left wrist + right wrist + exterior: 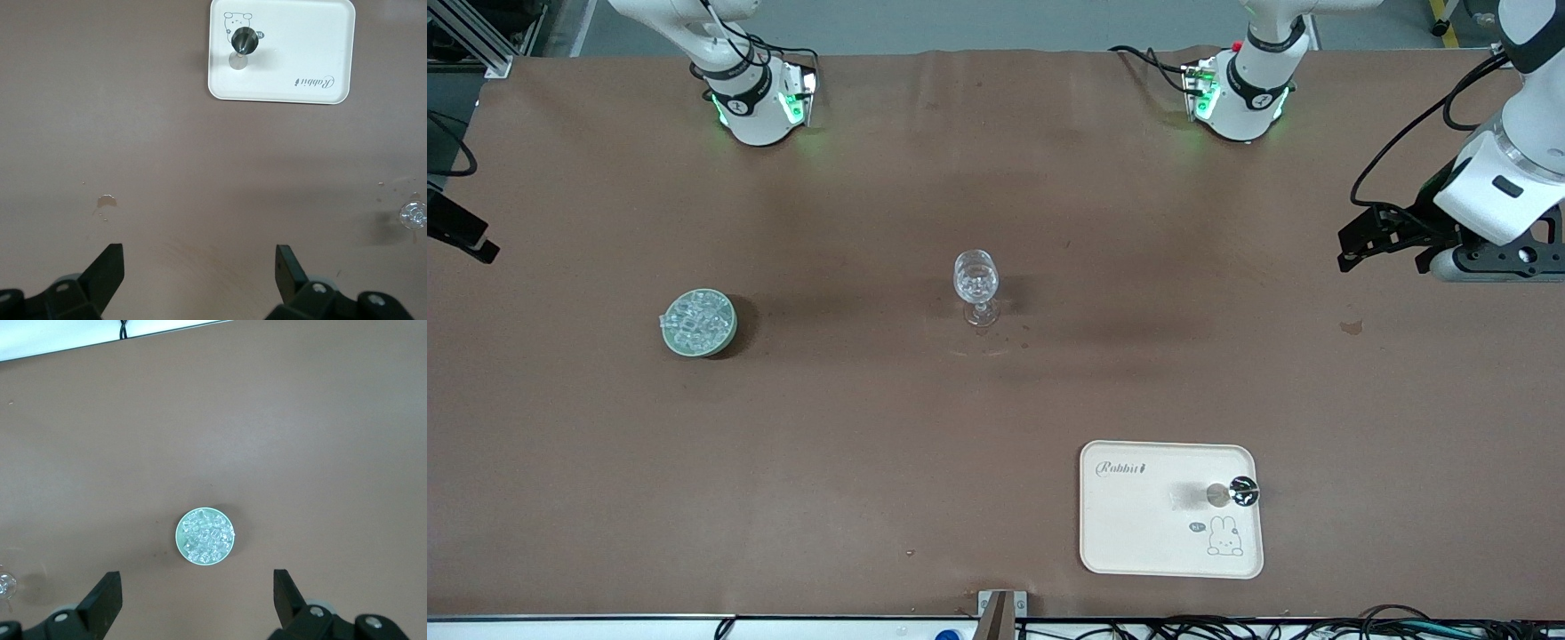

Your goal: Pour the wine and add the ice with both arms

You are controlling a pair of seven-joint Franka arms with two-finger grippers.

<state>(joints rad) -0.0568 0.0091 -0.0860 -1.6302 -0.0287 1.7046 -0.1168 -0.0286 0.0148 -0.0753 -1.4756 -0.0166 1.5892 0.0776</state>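
**Both grippers wide open, nothing picked up**

Left gripper (200,267): fingers (107,270) spread as wide as they go, with only bare brown table (996,178) between them. Holding nothing, touching nothing. Same for the right gripper (197,593), whose fingers (103,597) are fully apart with nothing gripped, hanging over the table near the pale green bowl (180,543).

The ice (696,318) is piled in that bowl (725,342), toward the right arm's end of the table. A clear stemmed glass (976,284) stands upright mid-table, well apart from the bowl.

What differs by view: the right wrist view looks straight down into the bowl, so the 1 heap of cubes (208,537) is easy to see. The left wrist view shows a small wet spot (105,199) on the table and the cream tray (313,40) with its rabbit drawing, plus a small dark stopper-like thing (243,41) standing on it. I can't tell exactly what that is. The front view shows the tray (1138,524) nearer the camera than the glass.

Pose: the left arm (1494,178) is held out over its own end of the table, wrist up in the air. The right arm (729,62) shows only its gripper fingers in the front view.
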